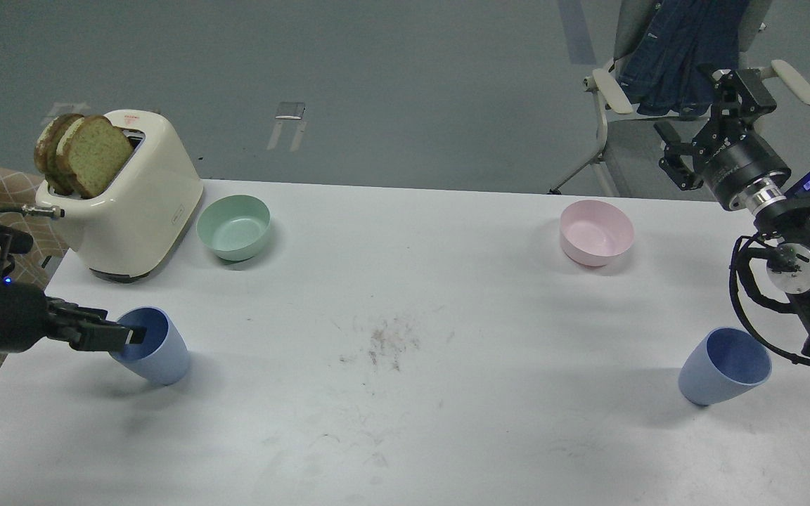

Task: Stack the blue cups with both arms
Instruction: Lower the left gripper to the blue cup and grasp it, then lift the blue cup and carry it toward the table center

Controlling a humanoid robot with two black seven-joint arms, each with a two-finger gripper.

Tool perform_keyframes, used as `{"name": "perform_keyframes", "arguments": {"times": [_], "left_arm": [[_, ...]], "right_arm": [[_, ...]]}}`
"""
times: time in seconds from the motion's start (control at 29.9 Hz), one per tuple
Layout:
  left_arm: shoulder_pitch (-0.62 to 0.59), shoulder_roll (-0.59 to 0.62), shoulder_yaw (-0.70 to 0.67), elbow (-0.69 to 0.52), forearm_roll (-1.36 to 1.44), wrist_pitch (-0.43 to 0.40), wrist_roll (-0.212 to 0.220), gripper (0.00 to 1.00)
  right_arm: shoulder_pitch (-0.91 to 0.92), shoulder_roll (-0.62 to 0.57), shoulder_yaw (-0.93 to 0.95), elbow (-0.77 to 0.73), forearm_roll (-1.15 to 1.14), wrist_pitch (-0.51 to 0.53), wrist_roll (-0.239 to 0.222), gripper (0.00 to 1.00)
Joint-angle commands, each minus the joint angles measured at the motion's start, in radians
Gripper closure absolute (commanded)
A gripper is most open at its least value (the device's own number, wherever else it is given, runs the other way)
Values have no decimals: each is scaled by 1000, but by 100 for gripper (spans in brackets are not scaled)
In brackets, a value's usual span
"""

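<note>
Two matte periwinkle-blue cups stand on the white bench, both handleless and tapering to a narrow rounded base. The left cup (154, 346) sits near the bench's left edge, in front of the cream toaster (131, 204) (two slices of bread poke out of its slots). The right cup (725, 365) stands near the right edge, its mouth open upward and toward the viewer.

The left pincer (120, 336) comes in low from the left and sits at the rim of the left cup, with a finger (106, 339) reaching over the near wall into the mouth; the fingers are dark and seen end-on, so I cannot tell whether they are clamped on the rim. The right pincer (711, 116) is raised high beyond the bench's far right corner, its fingers spread apart and gripping nothing, well apart from the right cup.

A mint-green bowl (234, 227) stands just beside the toaster, and a pink bowl (596, 232) sits toward the far right. Between the two cups the middle of the bench (405, 436) is a broad bare stretch, marked only by faint dark scuffs (391, 344). Behind the bench, a chair (658, 91) with a blue garment draped over it stands on the grey floor.
</note>
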Motion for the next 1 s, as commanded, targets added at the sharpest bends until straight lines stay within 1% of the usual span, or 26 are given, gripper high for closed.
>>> {"name": "perform_keyframes", "arguments": {"times": [0.0, 0.3, 0.37, 0.5, 0.57, 0.63, 0.67, 0.7, 0.74, 0.8, 0.84, 0.9, 0.97], "left_arm": [[8, -8, 0, 8, 0, 1, 0, 100], [5, -6, -8, -9, 2, 9, 0, 100], [3, 1, -17, -32, 2, 9, 0, 100], [-29, 8, -54, -129, 3, 4, 0, 100], [-93, -1, -57, -181, 8, -1, 0, 100], [-206, -20, -53, -244, 9, -23, 0, 100], [-234, -38, -53, -253, 9, -23, 0, 100], [-292, -98, -53, -259, 9, -23, 0, 100], [-293, -98, -53, -259, 9, -23, 0, 100], [-397, -239, -48, -255, 11, -23, 0, 100], [-415, -268, -48, -252, 12, -23, 0, 100], [-460, -387, -47, -209, 47, -23, 0, 100], [-472, -469, -47, -177, 84, -23, 0, 100]], "right_arm": [[0, 0, 0, 0, 0, 0, 0, 0], [2, -2, 0, 0, -2, 0, 0, 0], [2, -2, 0, 0, -2, 0, 0, 0], [17, -14, 0, 1, -2, 0, 0, 0], [46, -18, 3, 2, -2, 0, 0, 0], [102, -26, 3, 1, -2, 0, 0, 0], [119, -26, 2, 1, -2, 0, 0, 0], [155, -28, 2, 0, -3, 0, 0, 0], [155, -28, 2, 0, -3, 0, 0, 0], [221, -26, -4, 1, -3, 0, 0, 0], [236, -25, -5, 1, -5, 0, 0, 0], [284, -21, -6, 0, -6, 0, 0, 0], [302, -18, -8, 1, -12, 0, 0, 0]]}}
